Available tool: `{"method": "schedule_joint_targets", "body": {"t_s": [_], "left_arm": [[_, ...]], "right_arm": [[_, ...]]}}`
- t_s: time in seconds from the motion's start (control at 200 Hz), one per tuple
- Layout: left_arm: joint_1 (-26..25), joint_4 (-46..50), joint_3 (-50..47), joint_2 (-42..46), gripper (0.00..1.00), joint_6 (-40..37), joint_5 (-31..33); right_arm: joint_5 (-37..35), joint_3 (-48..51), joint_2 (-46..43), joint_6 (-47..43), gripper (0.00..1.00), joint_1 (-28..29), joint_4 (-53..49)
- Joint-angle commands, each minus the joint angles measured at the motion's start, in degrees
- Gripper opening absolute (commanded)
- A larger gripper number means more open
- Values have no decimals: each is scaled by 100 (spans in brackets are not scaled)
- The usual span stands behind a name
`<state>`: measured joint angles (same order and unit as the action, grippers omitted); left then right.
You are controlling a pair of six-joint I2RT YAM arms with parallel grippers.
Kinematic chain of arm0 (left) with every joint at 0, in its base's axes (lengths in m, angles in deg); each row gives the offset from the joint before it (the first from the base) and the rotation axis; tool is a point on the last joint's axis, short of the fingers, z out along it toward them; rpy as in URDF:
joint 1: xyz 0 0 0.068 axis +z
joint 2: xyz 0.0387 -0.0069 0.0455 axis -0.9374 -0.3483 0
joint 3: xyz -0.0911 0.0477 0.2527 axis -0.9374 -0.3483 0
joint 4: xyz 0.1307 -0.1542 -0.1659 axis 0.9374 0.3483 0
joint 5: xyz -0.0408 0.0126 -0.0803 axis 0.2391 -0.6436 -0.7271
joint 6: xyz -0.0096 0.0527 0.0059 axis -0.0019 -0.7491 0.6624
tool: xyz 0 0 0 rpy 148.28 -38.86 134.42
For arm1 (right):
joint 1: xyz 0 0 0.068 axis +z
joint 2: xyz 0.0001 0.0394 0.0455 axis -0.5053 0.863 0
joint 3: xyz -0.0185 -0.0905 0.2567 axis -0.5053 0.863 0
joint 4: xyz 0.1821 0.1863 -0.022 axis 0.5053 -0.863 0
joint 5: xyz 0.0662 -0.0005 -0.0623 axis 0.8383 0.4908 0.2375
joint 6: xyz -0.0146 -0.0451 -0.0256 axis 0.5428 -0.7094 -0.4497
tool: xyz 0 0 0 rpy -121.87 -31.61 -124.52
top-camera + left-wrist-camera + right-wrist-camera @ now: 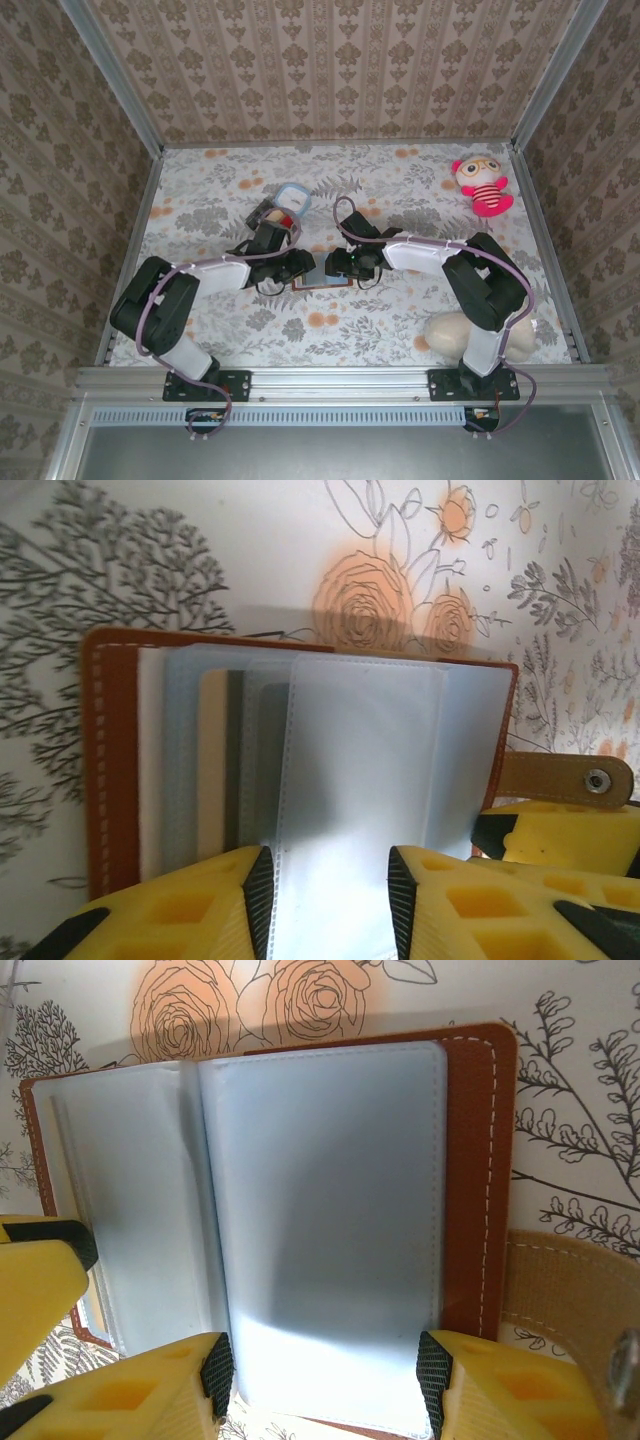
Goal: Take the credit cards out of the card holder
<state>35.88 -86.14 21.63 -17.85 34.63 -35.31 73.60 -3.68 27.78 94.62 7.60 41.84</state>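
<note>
A robot test booth, not a home: damask-papered panels (330, 70) in aluminium framing (112, 80) box in a floral-clothed table (400, 330), two arms (480, 280) bolted to the rail (340, 378) at six o'clock.

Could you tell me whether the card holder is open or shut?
Open: the card holder lies spread, blue sleeves fanned, strap unfastened.

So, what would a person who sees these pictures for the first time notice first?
Most likely the open brown leather-like card holder with pale blue plastic sleeves, lying flat in the middle of the flowered table. The left gripper and the right gripper, both with yellow fingers, meet over it from either side, jaws apart. A pink and red doll lies in the far right corner.
</note>
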Motion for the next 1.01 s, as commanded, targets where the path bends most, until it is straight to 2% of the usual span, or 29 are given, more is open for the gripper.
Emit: {"method": "schedule_joint_targets", "body": {"t_s": [0.0,0.25,0.54,0.775,1.0], "left_arm": [[-51,-125,115,-170,36,-117,-452],[-54,-544,112,-170,32,-89,-795],[-36,-508,98,-166,21,-97,-717],[-148,-980,203,-265,24,-41,-996],[-396,-991,731,-677,29,-96,-1109]], "right_arm": [[116,-22,219,-86,56,-25,-122],[349,159,79,-68,51,-69,216],[454,485,-472,-42,35,-167,649],[418,774,-989,22,32,-192,951],[-241,1261,-1789,28,31,-359,848]]}}
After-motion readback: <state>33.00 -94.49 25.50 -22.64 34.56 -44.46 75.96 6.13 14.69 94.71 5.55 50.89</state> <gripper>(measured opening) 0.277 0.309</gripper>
